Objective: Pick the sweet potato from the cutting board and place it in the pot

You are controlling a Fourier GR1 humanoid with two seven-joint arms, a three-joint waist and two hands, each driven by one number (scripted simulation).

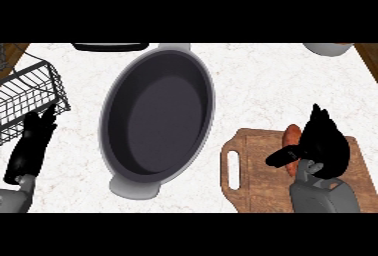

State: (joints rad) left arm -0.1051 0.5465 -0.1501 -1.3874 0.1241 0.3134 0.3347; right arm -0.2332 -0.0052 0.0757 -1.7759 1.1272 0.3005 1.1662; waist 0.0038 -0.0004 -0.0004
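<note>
One sweet potato (293,134) lies on the cutting board (258,170), toward the board's far edge, and we see only its orange upper end and a sliver lower down, because the right hand (321,145) covers most of it. We see that hand's fingers (319,120) stretched forward along the sweet potato's right side while the thumb (284,156) crosses in front of it from the right, so the hand is curling round the sweet potato. Whether it is lifted off the wood or lying on it, we cannot tell. The grey right forearm (321,196) comes up from the lower edge over the board. The board is brown wood with a slot handle on its left side, and it sits at the lower right of the white marbled bench (251,85).

Just left of the board stands the pot (159,117), a long dark oval with pale handles at its near and far ends; nothing lies in it. Well apart on the far left, our left hand (33,142) rests with relaxed fingers pointing up, holding nothing, its tips at the corner of a wire basket (29,95). At the far edge we glimpse a dark pan (109,46) and a pale bowl (326,48).
</note>
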